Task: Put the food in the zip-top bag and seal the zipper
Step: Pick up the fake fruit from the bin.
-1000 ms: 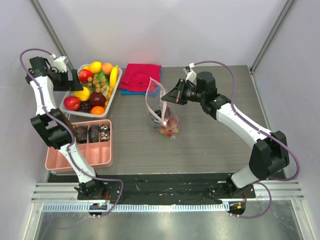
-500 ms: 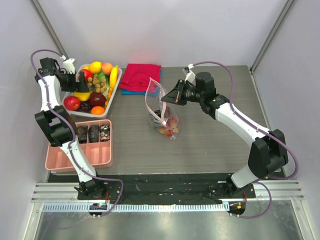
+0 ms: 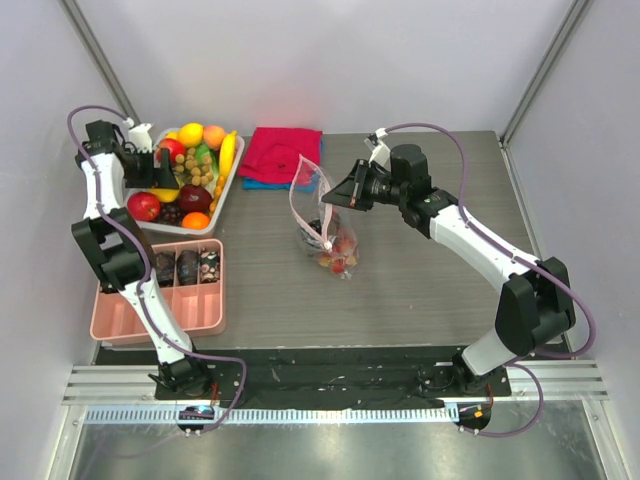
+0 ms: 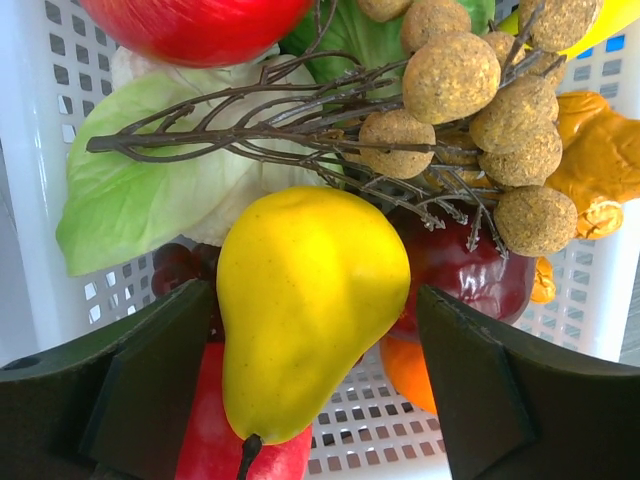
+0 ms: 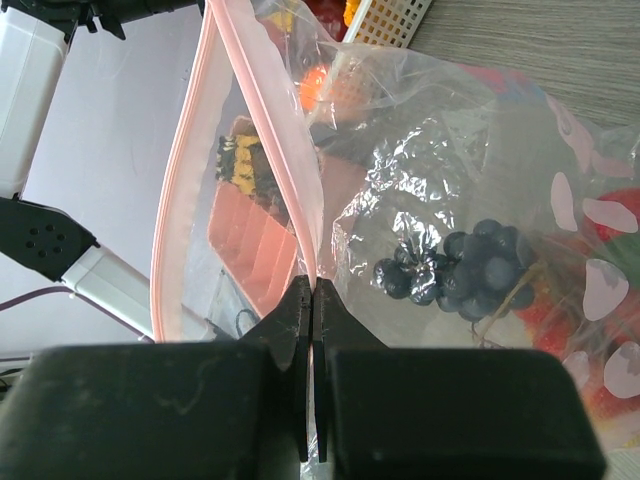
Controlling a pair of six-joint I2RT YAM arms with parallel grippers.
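Observation:
The food lies heaped in a white basket (image 3: 229,184): a red apple (image 3: 143,206), an orange (image 3: 196,220), a banana (image 3: 227,153) and a yellow pear (image 4: 305,300). My left gripper (image 3: 165,170) hangs over the basket, open, with its jaws (image 4: 315,345) on either side of the pear; a gap shows at the right finger (image 4: 470,380). At the table's middle the zip-top bag (image 3: 332,238) stands with its mouth held up and agape. My right gripper (image 3: 335,192) is shut on the bag's pink zipper (image 5: 268,130). Purple grapes (image 5: 470,265) and red pieces lie inside the bag.
A pink divided tray (image 3: 165,320) with dark items in its far cells sits in front of the basket. A red folded cloth (image 3: 280,152) over a blue one lies behind the bag. A twiggy bunch of brown balls (image 4: 470,90) and a green leaf (image 4: 130,190) lie just beyond the pear.
My left gripper has swung right and down over the basket onto the pear, and its jaws have narrowed a little. The right arm and the bag have not moved.

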